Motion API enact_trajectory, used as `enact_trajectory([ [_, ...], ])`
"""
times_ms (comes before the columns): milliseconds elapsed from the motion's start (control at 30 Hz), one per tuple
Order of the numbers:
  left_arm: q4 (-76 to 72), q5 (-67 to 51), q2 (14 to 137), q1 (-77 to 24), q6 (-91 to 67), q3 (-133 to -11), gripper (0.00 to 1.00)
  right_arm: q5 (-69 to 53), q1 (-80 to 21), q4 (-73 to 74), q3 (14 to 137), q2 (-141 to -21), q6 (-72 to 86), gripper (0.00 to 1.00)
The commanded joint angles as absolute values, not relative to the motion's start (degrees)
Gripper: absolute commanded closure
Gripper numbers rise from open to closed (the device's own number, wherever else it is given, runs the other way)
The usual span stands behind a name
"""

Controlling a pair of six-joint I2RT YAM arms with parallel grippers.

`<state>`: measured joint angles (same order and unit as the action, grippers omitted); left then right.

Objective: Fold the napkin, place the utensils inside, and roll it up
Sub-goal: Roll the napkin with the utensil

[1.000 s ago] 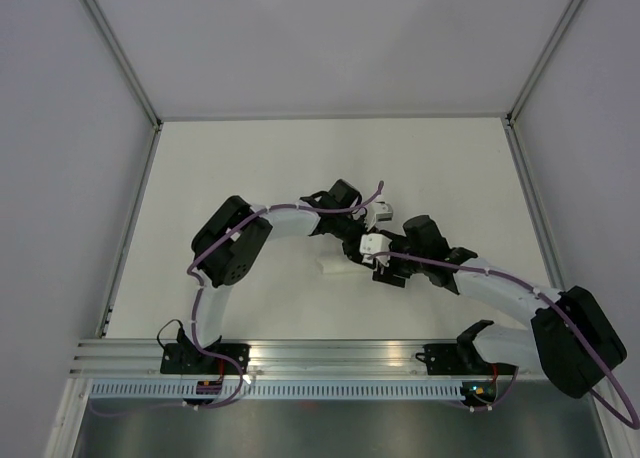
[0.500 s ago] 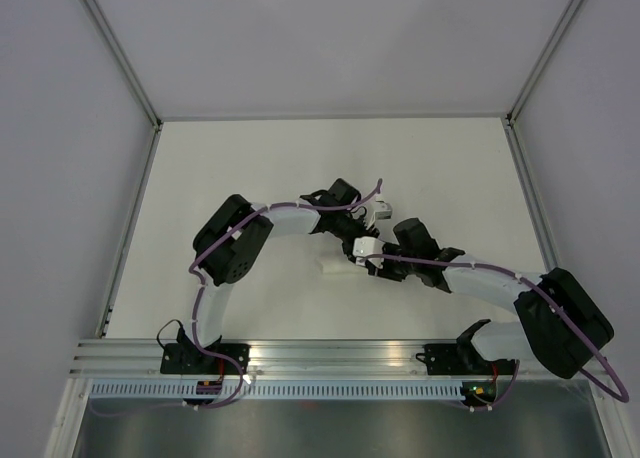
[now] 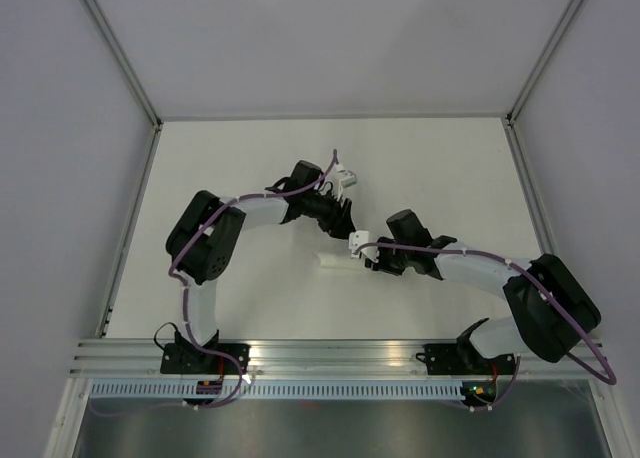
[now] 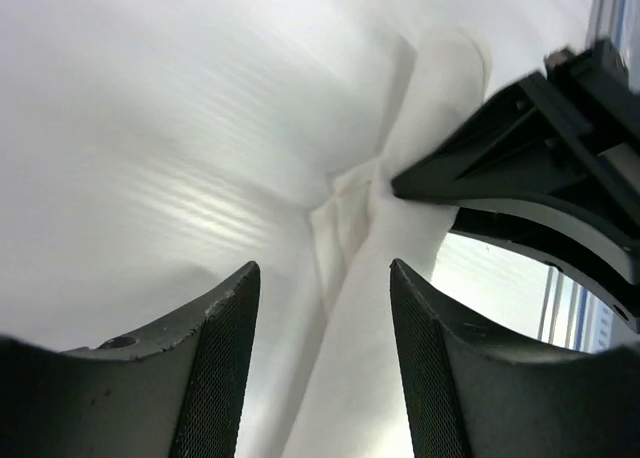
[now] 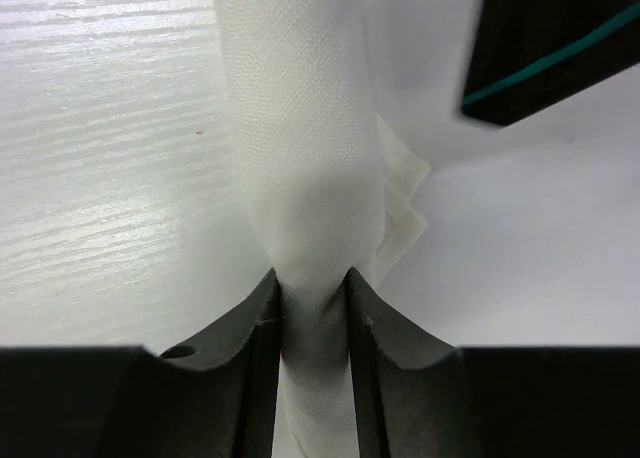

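The napkin point(image 3: 333, 265) lies as a slim white roll of fine woven cloth near the middle of the pale, streaked bench point(image 3: 230, 158). The right gripper point(image 5: 312, 290) pinches this roll between its black curved fingers point(image 5: 245, 353). Just beyond, the left gripper point(image 4: 322, 278) stands open, its mesh-textured pads point(image 4: 225, 358) holding nothing.

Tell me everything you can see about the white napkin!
The napkin is white woven cloth, rolled up into a slim tube. It lies on the pale table. A loose folded corner sticks out on one side. The right gripper pinches the roll between its dark fingers. The left gripper hovers close by with its jaws open, holding nothing.
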<state>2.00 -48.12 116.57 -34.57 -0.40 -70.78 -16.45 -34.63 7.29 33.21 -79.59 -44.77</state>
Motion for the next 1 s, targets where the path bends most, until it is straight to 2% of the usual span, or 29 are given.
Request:
enact_trajectory([
  [0, -10.17, -45.44, 109.08, -31.91, -7.99, -67.68, 0.40, -20.21, -34.37, 16.16, 35.41, -82.70, -43.86, 0.66],
  [133, -15.19, -40.62, 104.07, -29.54, -12.29, -63.29, 0.40, -22.14, -33.40, 19.24, 38.31, -85.25, -43.42, 0.67],
  [433, -15.91, -20.68, 90.89, -29.27, -19.84, -54.41, 0.40, -23.73, -28.30, 22.58, 46.22, -92.89, -36.58, 0.67],
  [633, -18.02, -17.85, 84.04, -29.27, -26.62, -46.77, 0.40, -22.94, -26.28, 24.17, 52.29, -99.57, -28.31, 0.67],
  [967, -17.58, -15.38, 79.54, -29.44, -32.78, -39.65, 0.41, -19.16, -24.08, 24.44, 65.02, -111.78, -10.83, 0.67],
])
